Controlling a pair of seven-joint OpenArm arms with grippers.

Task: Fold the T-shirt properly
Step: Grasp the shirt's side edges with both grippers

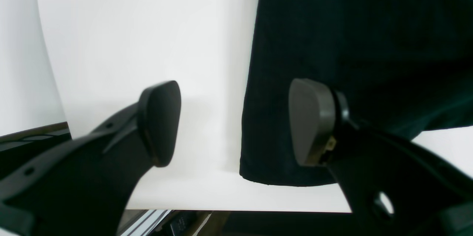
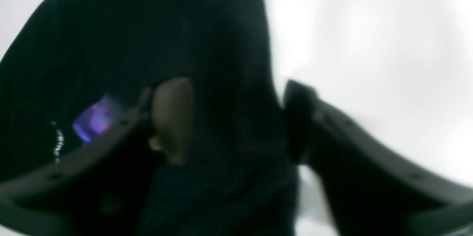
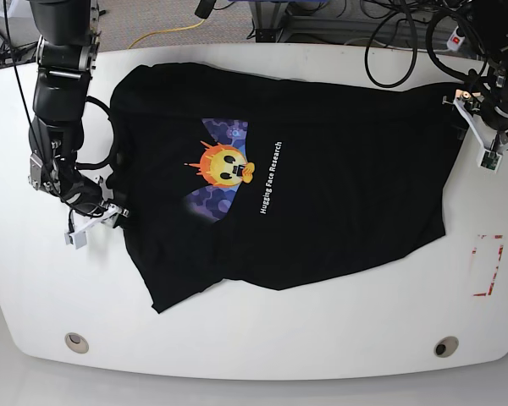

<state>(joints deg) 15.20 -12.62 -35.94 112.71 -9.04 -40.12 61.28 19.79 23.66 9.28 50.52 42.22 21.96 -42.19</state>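
I read this as the opening grasp: the T-shirt (image 3: 305, 203) lies spread print-up across the middle of the desk (image 3: 322, 338), nothing folded yet. My right hand (image 2: 236, 121) is at the shirt's sleeve-side edge with black cloth between its fingers; the wrist view is blurred, so I cannot tell whether the pinch has landed. My left hand (image 1: 236, 121) hangs spread at the shirt's opposite edge, one finger over cloth, the other over bare desk, straddling the hem corner. Next, I judge, it must drop and pinch that edge so both ends lift together. White desk beyond the shirt's near hem leaves room; the red marking (image 3: 488, 265) sits clear of that hem.
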